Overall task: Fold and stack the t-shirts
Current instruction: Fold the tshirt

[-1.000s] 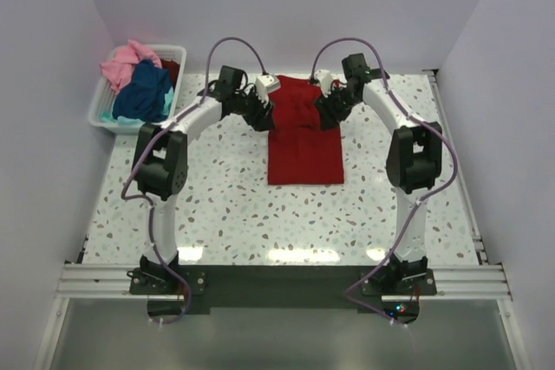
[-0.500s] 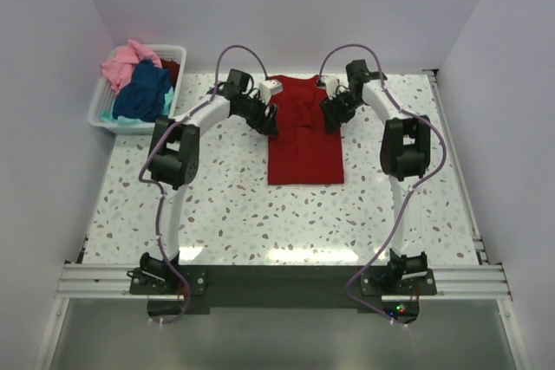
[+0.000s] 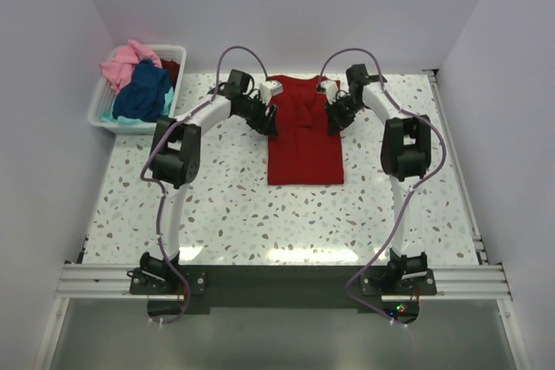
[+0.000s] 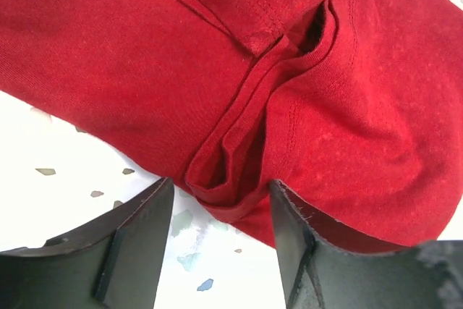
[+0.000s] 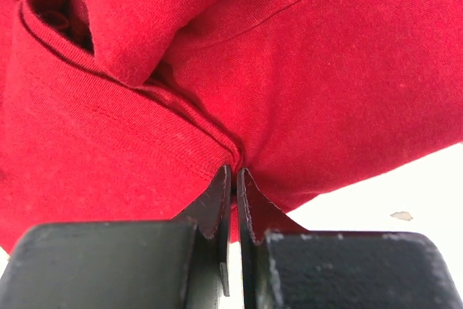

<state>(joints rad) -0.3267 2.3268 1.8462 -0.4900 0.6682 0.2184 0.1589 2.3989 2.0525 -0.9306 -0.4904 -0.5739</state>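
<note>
A deep red t-shirt (image 3: 303, 145) lies partly folded at the far middle of the table, its upper part bunched. My left gripper (image 3: 271, 122) sits at the shirt's left edge. It is open (image 4: 221, 204), and a rolled fold of the red t-shirt (image 4: 224, 179) lies just ahead of its tips, on the table. At the shirt's right edge, my right gripper (image 3: 334, 119) is shut (image 5: 235, 173) and pinches a fold of the red t-shirt (image 5: 145, 142). Pink (image 3: 121, 62), navy blue (image 3: 145, 91) and teal (image 3: 108, 116) t-shirts are piled in the basket.
A white slatted basket (image 3: 98, 108) stands at the far left corner of the speckled table (image 3: 260, 214). White walls close in the left, far and right sides. A metal rail (image 3: 277, 279) carries both arm bases at the near edge.
My right gripper has closed on the red t-shirt's right edge. Both arms came down lower at the shirt's side edges. The left jaws narrowed a little.
</note>
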